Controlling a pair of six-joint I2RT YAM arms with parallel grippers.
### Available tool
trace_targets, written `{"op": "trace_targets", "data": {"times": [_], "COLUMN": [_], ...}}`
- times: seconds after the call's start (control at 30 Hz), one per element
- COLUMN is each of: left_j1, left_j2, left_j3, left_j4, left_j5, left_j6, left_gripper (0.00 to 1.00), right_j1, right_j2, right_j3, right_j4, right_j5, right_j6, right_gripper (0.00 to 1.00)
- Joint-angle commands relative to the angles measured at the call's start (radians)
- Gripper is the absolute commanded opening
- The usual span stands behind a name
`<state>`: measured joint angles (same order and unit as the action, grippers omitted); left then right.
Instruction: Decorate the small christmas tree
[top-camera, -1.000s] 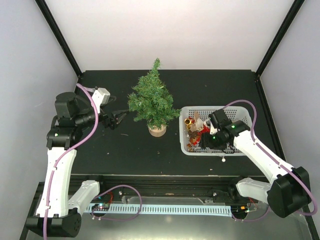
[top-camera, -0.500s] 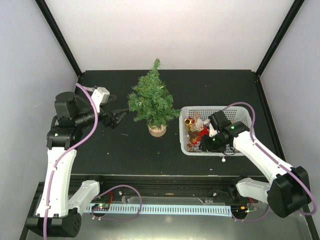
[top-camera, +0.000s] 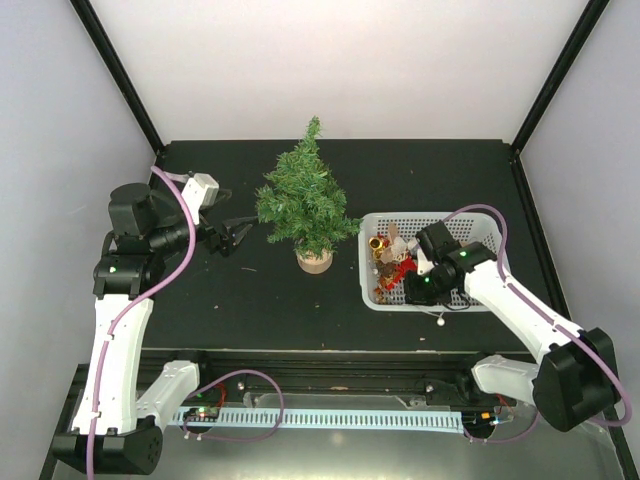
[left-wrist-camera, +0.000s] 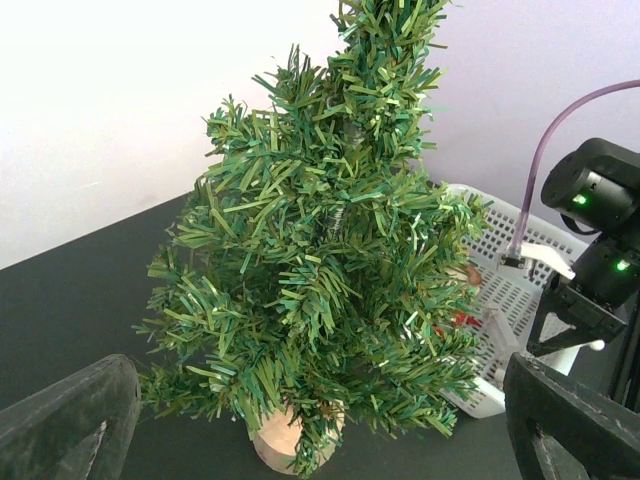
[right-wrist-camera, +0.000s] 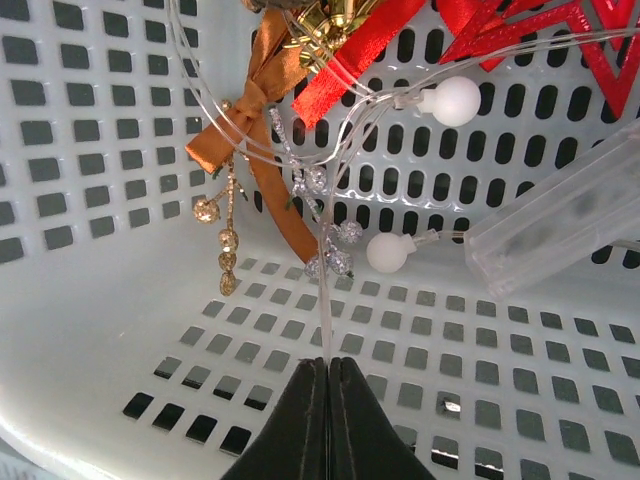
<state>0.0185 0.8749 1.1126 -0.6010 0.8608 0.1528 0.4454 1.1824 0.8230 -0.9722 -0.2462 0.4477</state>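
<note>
Overhead view: small christmas tree (top-camera: 305, 205) stands upright on its round wooden base, on the black table (top-camera: 250, 300).

Left gripper (top-camera: 243, 232) hovers just left of the tree at lower-branch height, jaws spread wide and holding nothing. In its wrist view both fingers frame the tree (left-wrist-camera: 330, 260) without touching the needles. No ornaments visible on the branches.

White basket (top-camera: 480, 228) sits just right of the tree, its far-left corner close to the foliage but apart from the wooden base.

Right gripper (right-wrist-camera: 329, 372) reaches down into the basket, on the side toward the tree. Fingers are pressed together, pinching a thin clear wire (right-wrist-camera: 324, 300) that runs up from the fingertips. On that wire are two white balls (right-wrist-camera: 455, 100) and, off to one side, a clear plastic box (right-wrist-camera: 560, 215).

Also in the basket: an orange bow (right-wrist-camera: 265, 110), red ribbon (right-wrist-camera: 350, 70), a sprig of gold beads (right-wrist-camera: 225, 240).
</note>
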Motion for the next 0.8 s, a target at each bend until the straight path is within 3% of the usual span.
{"op": "trace_targets", "data": {"times": [0.0, 0.47, 0.77], "left_j1": [0.004, 0.003, 0.004], "left_j2": [-0.002, 0.006, -0.054], "left_j3": [0.013, 0.104, 0.208], "left_j4": [0.027, -0.046, -0.15], "left_j5": [0.018, 0.009, 0.022], "left_j6": [-0.014, 0.028, 0.149], "left_gripper": [0.99, 0.99, 0.99], "right_j1": [0.004, 0.003, 0.002], "right_j2": [0.014, -0.019, -0.035], "right_j3": [0.034, 0.28, 0.457], "right_j4": [-0.012, -0.062, -0.139], "right_j5": [0.003, 0.107, 0.158], "right_j6": [-0.005, 0.015, -0.018], "right_gripper": [0.01, 0.01, 0.01]}}
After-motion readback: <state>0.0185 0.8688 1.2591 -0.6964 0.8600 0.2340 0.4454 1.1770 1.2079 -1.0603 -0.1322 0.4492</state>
